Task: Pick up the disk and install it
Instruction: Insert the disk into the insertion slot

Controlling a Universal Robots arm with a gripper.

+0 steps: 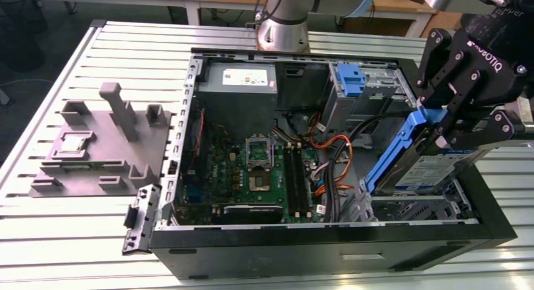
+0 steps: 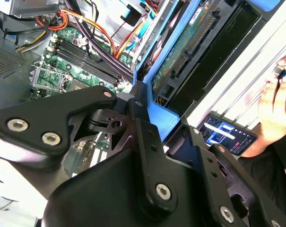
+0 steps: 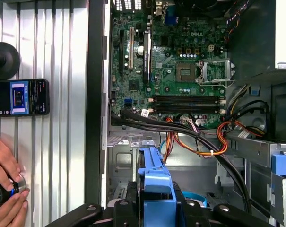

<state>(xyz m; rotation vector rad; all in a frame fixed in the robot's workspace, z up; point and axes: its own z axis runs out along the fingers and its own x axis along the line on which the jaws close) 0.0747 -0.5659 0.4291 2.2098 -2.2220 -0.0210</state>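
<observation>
The disk point(image 1: 427, 171) is a silver-grey drive with a white-and-blue label and blue side rails. It hangs steeply tilted over the drive bay in the near corner of the open computer case point(image 1: 334, 246), at the exterior view's right. My gripper point(image 1: 454, 130) is shut on its upper end. In the second wrist view my black fingers point(image 2: 143, 127) clamp the disk's blue rail point(image 2: 167, 118), and the disk's green circuit underside point(image 2: 190, 42) runs away from them. The first wrist view has the same blue rail point(image 3: 154, 175) between my jaws, above the bay's metal floor.
The case holds the motherboard point(image 1: 250, 171), orange and black cables point(image 1: 334, 159), a grey power-supply box point(image 1: 242, 80) and a bare blue bracket point(image 1: 351, 77). A grey fixture point(image 1: 100, 146) lies on the slatted table. A phone point(image 3: 20, 97) and a person's hand point(image 3: 3, 182) rest beside the case.
</observation>
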